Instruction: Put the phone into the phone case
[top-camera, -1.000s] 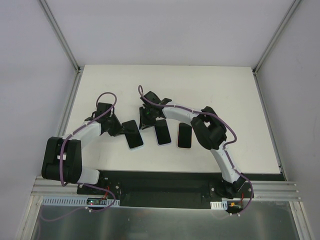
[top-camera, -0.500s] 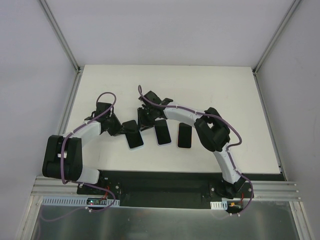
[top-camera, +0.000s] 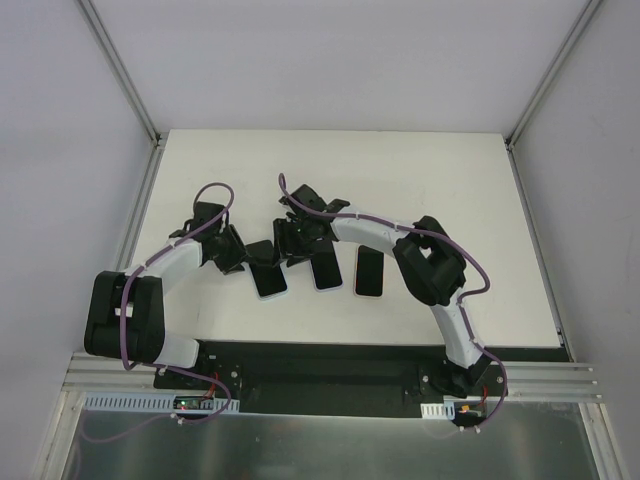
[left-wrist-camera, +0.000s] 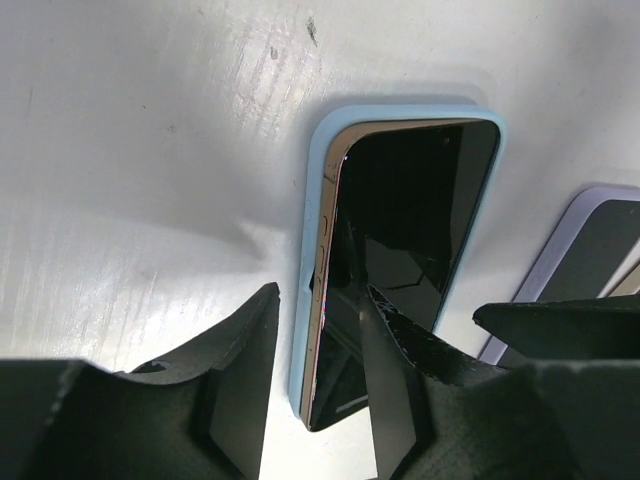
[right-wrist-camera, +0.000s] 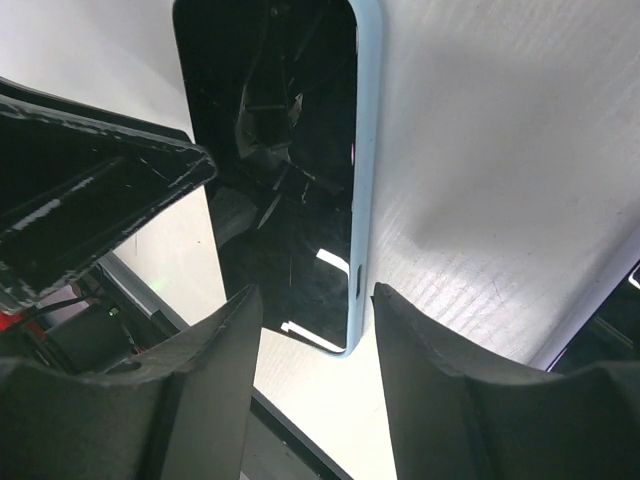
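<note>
Now on the white table (top-camera: 450, 190) the two arms meet in the centre of the top view, over the light blue phone case (left-wrist-camera: 312, 250). Compared with one second ago, the right gripper (top-camera: 292, 247) sits a little higher, farther from this case, and both pairs of jaws stand wider than before. The left gripper (top-camera: 238, 257) is partly open astride the left long edge of the case and grips nothing. The right one is also partly open above the other long edge and holds nothing. The phone (left-wrist-camera: 410, 220) lies inside the case, but in the left wrist view its gold side (left-wrist-camera: 325, 240) shows above the blue wall, so I judge that this edge is not fully seated. The release probably means that one press is finished, and another push on this side seems needed.
</note>
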